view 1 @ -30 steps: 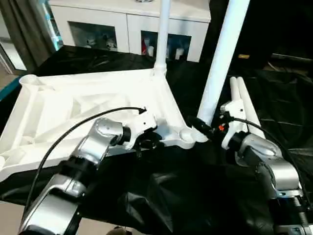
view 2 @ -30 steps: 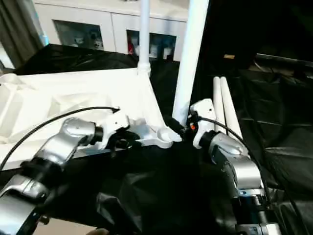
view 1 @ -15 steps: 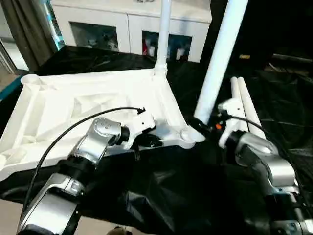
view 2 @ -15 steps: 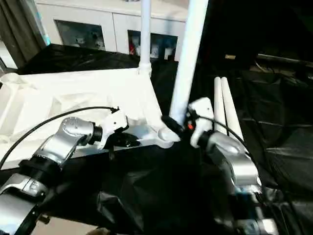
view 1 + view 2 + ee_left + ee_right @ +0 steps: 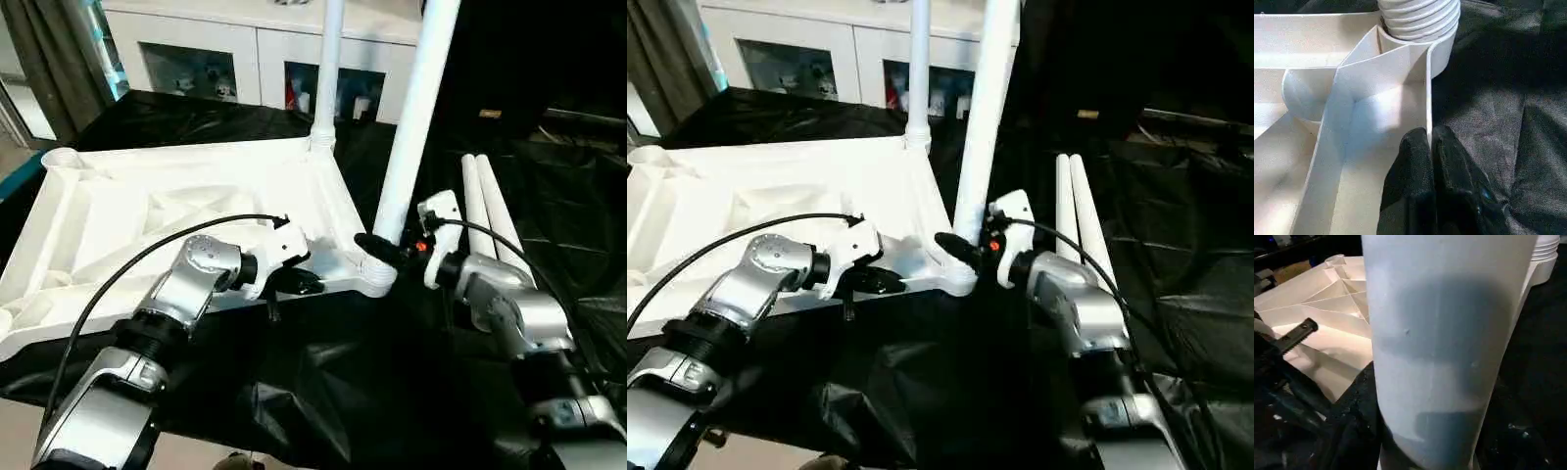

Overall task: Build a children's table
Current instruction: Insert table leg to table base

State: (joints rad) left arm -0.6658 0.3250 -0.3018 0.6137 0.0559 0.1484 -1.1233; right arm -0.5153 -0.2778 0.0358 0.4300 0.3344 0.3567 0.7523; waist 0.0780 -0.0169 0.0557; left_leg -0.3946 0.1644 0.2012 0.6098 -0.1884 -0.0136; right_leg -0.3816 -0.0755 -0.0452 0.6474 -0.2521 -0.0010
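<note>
On the black-covered counter (image 5: 323, 392), far left, the tabletop (image 5: 108, 211) lies upside down, ribs up, w/ an empty round socket (image 5: 61, 157) at its far left corner. Left pincer (image 5: 299, 284) sits at the near rim toward the near right corner; its two black fingers (image 5: 1418, 171) are pressed together w/ the thin rim wall between them, so it's clamped on the tabletop edge. A black cable (image 5: 157, 255) loops over the left forearm. At the far right corner one leg (image 5: 327, 69) stands upright in its socket. At the near right corner a second leg (image 5: 416, 108) stands w/ its ribbed end (image 5: 1420, 17) in the socket, tilted a bit to the right at the top. Right pincer (image 5: 377, 247) is at that leg's base, just above the socket, fingers apart around the tube; can't tell if they actually press on it. Further right, two more legs (image 5: 485, 211) lie side by side on the black cover, touching each other, near the right forearm. Behind the counter, a white cabinet (image 5: 245, 54) w/ glass doors.
</note>
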